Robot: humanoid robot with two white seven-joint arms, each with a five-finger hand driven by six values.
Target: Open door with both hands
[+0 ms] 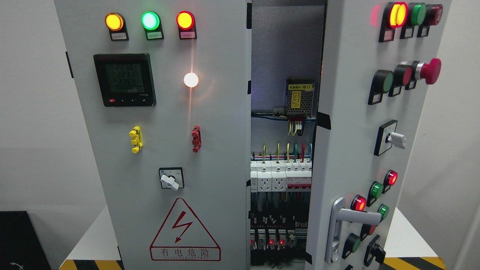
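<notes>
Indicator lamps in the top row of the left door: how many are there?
3. On the left door, the amber lamp is leftmost, the green lamp is in the middle, and the red lamp is rightmost. None appears hidden.

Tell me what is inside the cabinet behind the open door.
Through the gap beside the right door: a power supply, coloured wires, white breakers and sockets, red-lit relays. The closed left door hides the rest.
</notes>
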